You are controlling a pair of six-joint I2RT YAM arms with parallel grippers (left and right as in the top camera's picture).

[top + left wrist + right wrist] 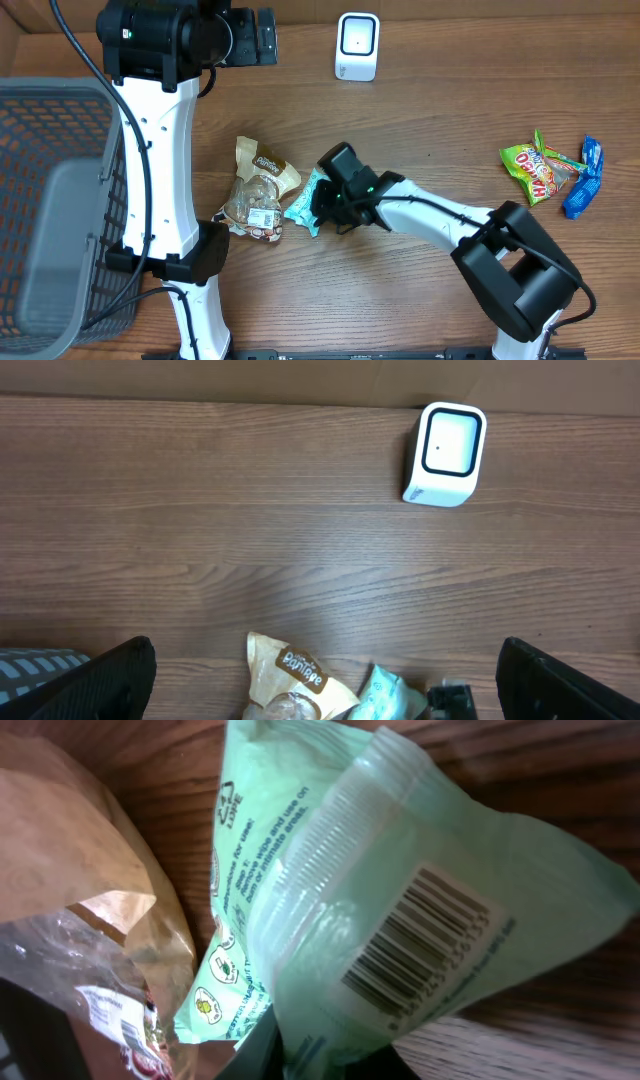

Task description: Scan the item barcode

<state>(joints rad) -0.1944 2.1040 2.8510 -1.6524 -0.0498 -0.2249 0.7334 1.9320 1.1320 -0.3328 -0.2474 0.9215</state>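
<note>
Mint-green packet (330, 890) fills the right wrist view, its white label with the barcode (420, 945) turned up toward the lens and tilted. Its lower edge runs down into the right gripper (300, 1060), whose dark fingers meet at the bottom of that view, closed on the packet. From overhead the packet sits low over the middle of the wooden counter (440, 110), just beside a brown snack bag (258, 195) with a clear window; whether the two touch I cannot tell. The white scanner (357, 46) stands at the far edge of the counter, well apart from the packet. The left gripper (325, 655) hangs above the far part of the counter with its fingers spread wide and nothing between them. A grey wire basket (50, 200) sits at the left edge. Near the right edge lie a green snack packet (535, 172) and a blue one (583, 178), side by side
</note>
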